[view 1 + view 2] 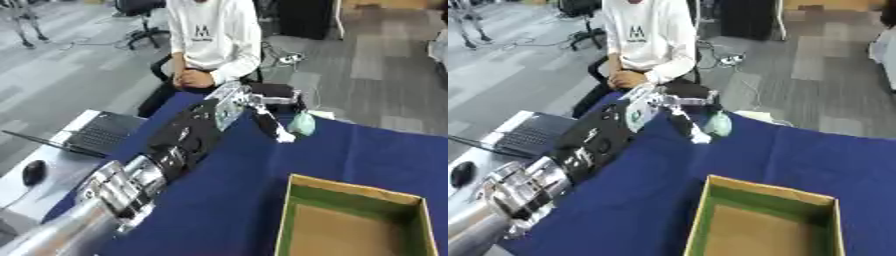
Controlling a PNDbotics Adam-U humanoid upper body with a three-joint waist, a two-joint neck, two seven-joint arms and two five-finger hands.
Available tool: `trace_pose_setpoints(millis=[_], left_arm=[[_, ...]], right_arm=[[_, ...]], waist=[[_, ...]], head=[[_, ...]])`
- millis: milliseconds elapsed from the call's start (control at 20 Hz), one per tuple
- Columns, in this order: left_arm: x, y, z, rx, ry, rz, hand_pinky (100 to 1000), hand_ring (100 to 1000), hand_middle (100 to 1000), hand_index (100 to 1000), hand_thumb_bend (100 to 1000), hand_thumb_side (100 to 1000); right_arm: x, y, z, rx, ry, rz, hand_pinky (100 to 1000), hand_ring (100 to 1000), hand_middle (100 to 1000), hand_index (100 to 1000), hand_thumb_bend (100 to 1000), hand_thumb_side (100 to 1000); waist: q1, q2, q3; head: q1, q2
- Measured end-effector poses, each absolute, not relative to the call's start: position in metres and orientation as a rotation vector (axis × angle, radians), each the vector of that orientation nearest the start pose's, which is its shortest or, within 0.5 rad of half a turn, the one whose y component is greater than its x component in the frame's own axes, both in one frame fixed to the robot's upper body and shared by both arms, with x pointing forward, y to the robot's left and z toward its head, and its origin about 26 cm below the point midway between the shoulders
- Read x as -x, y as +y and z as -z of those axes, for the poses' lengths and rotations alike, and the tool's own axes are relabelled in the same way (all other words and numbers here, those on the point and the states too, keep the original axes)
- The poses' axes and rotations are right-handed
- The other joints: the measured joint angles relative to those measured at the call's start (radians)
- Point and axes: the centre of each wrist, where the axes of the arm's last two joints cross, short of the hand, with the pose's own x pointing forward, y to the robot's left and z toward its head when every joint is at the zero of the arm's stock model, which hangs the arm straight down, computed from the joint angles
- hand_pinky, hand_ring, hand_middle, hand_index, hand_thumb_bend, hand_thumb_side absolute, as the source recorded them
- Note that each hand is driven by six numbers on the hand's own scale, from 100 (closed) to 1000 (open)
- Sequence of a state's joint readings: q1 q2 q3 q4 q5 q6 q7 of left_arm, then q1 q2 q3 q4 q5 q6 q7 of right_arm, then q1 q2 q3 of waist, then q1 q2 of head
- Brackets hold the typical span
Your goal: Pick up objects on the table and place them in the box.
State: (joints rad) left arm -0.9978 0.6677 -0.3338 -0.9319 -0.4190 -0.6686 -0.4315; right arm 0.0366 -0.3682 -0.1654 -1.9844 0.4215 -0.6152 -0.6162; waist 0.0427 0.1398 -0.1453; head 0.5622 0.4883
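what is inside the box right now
The box shows only its bare brown floor and green inner walls; nothing lies in it. Its near end is cut off by the picture's edge.

We see the box on the table at lower right of the frame. Up the middle, the left hand holds a small object in the air. A laptop lies at left, a mouse below it.
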Motion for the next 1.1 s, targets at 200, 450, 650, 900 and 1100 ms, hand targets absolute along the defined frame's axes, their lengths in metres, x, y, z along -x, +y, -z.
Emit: trace_pose_setpoints(millis=[200, 450, 650, 900, 1100], left_arm=[[-0.458, 0.299, -0.255, -0.482, -1.855, 1.903, 100, 100, 100, 156, 100, 302], [-0.436, 0.267, -0.258, -0.396, -1.856, 2.07, 100, 100, 100, 157, 100, 290], [-0.415, 0.243, -0.259, -0.309, -1.849, 2.19, 100, 100, 100, 162, 100, 301], [-0.397, 0.225, -0.251, -0.2, -1.771, 2.267, 100, 100, 100, 171, 100, 317], [-0.394, 0.225, -0.236, -0.147, -1.668, 2.277, 100, 100, 100, 176, 100, 318]], right_arm=[[-0.251, -0.339, -0.127, -1.121, 3.273, 0.108, 141, 260, 268, 404, 100, 1000], [-0.251, -0.338, -0.127, -1.124, 3.272, 0.12, 140, 260, 268, 404, 100, 1000], [-0.251, -0.339, -0.126, -1.127, 3.273, 0.123, 141, 261, 268, 404, 100, 1000], [-0.251, -0.339, -0.126, -1.128, 3.273, 0.123, 143, 262, 270, 404, 100, 1000], [-0.251, -0.339, -0.126, -1.127, 3.274, 0.122, 143, 262, 270, 404, 100, 1000]], waist=[[0.002, 0.0, 0.002], [0.004, 0.0, 0.003], [0.006, -0.002, 0.003], [0.009, -0.005, 0.001], [0.011, -0.005, -0.002]], head=[[0.0, -0.006], [0.0, -0.006], [0.0, -0.006], [0.0, -0.007], [-0.008, -0.015]])
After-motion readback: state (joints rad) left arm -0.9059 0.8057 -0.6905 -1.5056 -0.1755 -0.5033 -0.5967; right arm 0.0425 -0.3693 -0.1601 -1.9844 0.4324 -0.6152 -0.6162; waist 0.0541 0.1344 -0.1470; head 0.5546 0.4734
